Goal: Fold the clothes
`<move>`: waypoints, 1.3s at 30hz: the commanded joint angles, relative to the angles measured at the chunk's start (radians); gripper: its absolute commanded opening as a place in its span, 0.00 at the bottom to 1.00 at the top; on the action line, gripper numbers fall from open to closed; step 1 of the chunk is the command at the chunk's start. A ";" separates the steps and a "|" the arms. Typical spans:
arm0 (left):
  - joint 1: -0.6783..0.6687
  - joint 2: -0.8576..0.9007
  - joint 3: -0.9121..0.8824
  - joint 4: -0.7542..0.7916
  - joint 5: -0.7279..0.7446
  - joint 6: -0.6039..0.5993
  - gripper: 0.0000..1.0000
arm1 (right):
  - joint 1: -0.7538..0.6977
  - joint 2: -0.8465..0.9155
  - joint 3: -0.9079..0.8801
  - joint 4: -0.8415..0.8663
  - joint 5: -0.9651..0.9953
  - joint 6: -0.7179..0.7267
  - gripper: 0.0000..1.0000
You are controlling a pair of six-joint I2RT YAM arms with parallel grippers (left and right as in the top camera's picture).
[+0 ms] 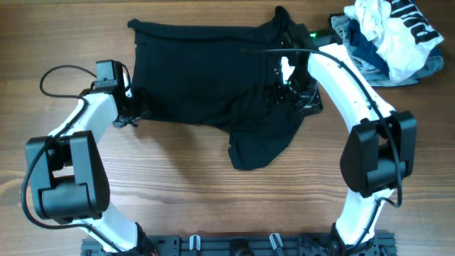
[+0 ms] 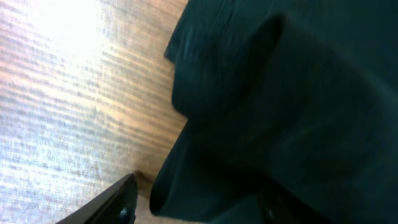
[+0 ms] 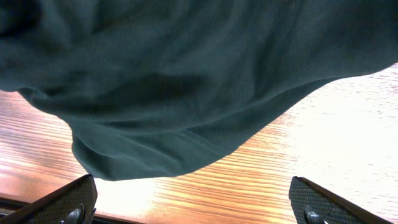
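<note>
The table (image 1: pixel 185 199) is a light-brown wooden top with the grain running left to right, and it glares bright in patches in both wrist views. A black garment (image 1: pixel 206 78) lies spread over its far middle part, mostly flat with soft creases, one rounded flap reaching toward the near edge. A heap of clothes (image 1: pixel 394 35), white, black-lettered and light blue, sits in the far right corner, near the garment's right end. A black rail (image 1: pixel 234 245) runs along the near edge.

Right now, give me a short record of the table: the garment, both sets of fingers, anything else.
garment: plain black soft fabric garment, spread on the wooden table, rumpled
left fingers: open, at the garment's left edge
right fingers: open, at its right side, holding nothing
other: heap of white and blue clothes, far right corner
</note>
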State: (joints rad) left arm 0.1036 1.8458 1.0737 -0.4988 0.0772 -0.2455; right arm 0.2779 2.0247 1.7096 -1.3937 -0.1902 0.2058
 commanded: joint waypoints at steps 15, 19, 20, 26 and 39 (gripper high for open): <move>-0.025 -0.099 0.004 -0.183 0.061 0.006 0.04 | 0.000 -0.209 -0.263 0.107 -0.043 0.125 0.96; -0.002 -0.225 0.005 -0.191 0.060 0.002 0.04 | 0.015 -0.374 -0.453 0.264 -0.097 0.139 0.94; 0.000 -0.256 0.005 -0.191 0.061 0.001 0.04 | 0.022 -0.396 -0.482 0.289 -0.096 0.141 0.94; 0.000 -0.388 0.005 -0.222 0.060 -0.013 0.04 | 0.092 -0.410 -0.653 0.459 -0.096 0.187 0.90; 0.000 -0.547 0.005 -0.267 0.061 -0.024 0.04 | 0.145 -0.329 -0.795 0.601 -0.097 0.263 0.86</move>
State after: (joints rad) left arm 0.1009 1.3521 1.0721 -0.7635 0.1295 -0.2527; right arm 0.4202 1.6569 0.9325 -0.8238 -0.2695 0.4446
